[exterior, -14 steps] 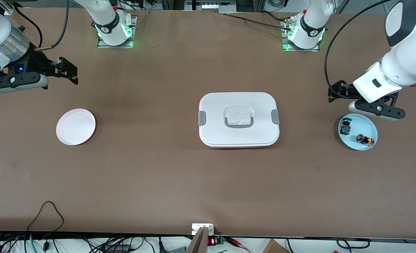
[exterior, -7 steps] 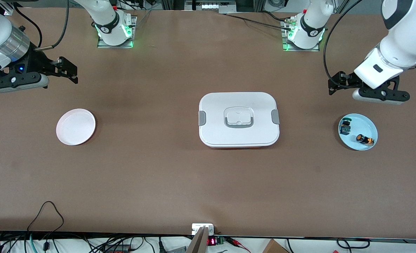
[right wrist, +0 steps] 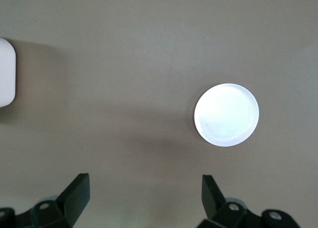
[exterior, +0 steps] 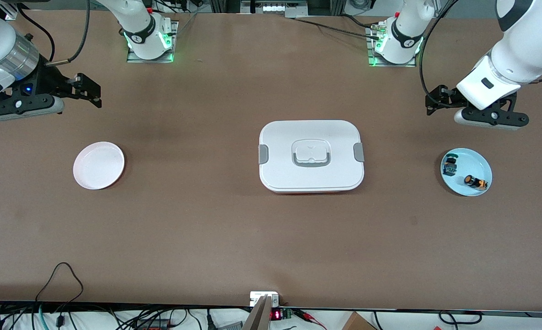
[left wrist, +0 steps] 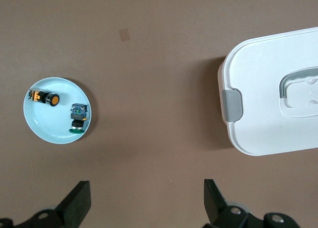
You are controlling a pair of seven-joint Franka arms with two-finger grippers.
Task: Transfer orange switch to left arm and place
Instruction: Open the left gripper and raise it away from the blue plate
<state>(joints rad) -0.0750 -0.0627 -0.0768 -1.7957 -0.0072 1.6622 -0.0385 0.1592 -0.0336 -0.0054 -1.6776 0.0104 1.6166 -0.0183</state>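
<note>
Pickup not started: orange switch (exterior: 475, 182) lies in the blue plate (exterior: 478, 161) at the left arm's end of the worktop. Left claw (left wrist: 145, 200) hangs agape over bare worktop beside it; right claw (right wrist: 144, 198) waits agape near the white plate (exterior: 98, 165). Next: lower left claw onto the switch, steering clear of the box (exterior: 311, 156)

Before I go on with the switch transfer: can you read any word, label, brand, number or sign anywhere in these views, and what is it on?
Nothing can be read for certain.
Small red lit digits on a display at the table edge nearest the front camera: too small to read.
Round marks on the black bands of both arm bases: too small to read.
Box, white plate, blue plate, orange switch: no text visible.
</note>
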